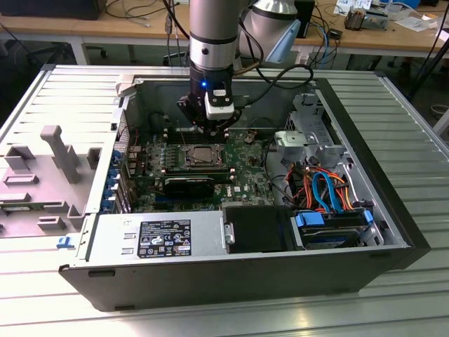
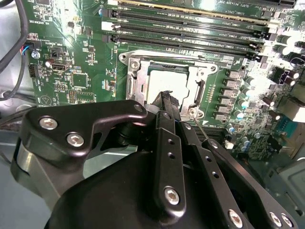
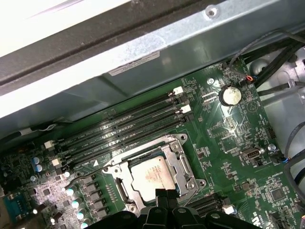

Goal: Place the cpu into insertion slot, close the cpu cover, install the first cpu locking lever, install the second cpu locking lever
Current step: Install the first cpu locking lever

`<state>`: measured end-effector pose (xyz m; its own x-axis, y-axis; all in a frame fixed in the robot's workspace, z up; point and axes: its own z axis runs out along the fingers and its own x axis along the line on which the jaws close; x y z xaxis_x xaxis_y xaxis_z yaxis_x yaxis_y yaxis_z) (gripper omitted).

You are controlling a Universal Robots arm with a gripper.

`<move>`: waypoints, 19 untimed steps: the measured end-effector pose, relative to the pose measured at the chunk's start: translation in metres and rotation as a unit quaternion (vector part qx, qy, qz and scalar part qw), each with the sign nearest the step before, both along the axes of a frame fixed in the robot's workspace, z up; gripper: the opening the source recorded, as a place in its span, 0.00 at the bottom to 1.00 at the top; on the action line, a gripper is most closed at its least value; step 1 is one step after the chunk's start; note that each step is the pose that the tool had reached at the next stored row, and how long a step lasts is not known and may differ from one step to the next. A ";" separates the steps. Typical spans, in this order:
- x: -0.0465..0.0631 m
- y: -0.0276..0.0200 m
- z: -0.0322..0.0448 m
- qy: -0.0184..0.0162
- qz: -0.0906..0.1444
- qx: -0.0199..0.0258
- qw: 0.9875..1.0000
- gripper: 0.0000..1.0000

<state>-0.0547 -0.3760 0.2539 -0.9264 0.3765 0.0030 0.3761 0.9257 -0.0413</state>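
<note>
While the tool (image 3: 167, 194) hangs low, the cpu (image 3: 150, 174) sits close beneath it.

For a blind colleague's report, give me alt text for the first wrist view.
The cpu sits in the insertion slot with the cpu cover down around it; the gripper is at the socket's edge, and black memory slots run alongside.

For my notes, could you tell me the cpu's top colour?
The cpu is dull silver; first wrist view.
</note>
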 end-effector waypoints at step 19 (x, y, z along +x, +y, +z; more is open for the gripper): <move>0.000 0.0000 0.0000 0.000 0.017 0.000 1.000 0.11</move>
<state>-0.0547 -0.3760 0.2539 -0.9386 0.3451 0.0031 0.3447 0.9378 -0.0413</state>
